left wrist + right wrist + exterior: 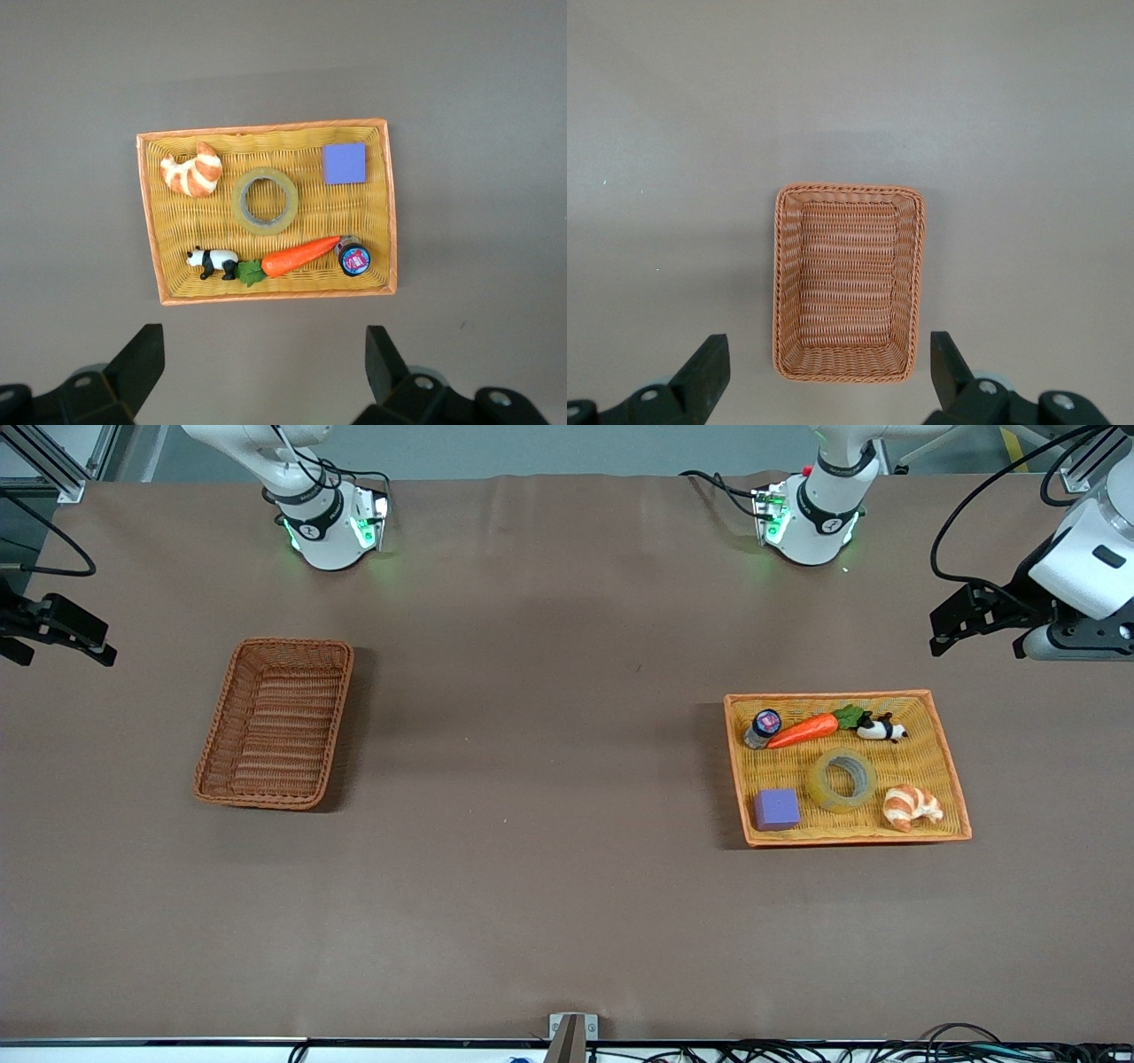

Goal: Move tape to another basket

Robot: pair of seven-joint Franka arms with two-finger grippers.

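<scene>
Front view: both arms hover high, left end effector (260, 372) and right end effector (824, 372) spread, empty.

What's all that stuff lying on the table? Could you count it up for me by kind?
Baskets: 2 (the dark reddish-brown basket, holding nothing, and the orange-yellow basket)
Tape: 1
Toy carrot: 1
Croissant: 1
Panda figure: 1
Purple block: 1
Small jar: 1
Total: 8. All six small items lie in the orange-yellow basket.

Tape (842, 780) flat in yellow basket (948, 779); reddish basket (275, 722) seemingly empty.
</scene>
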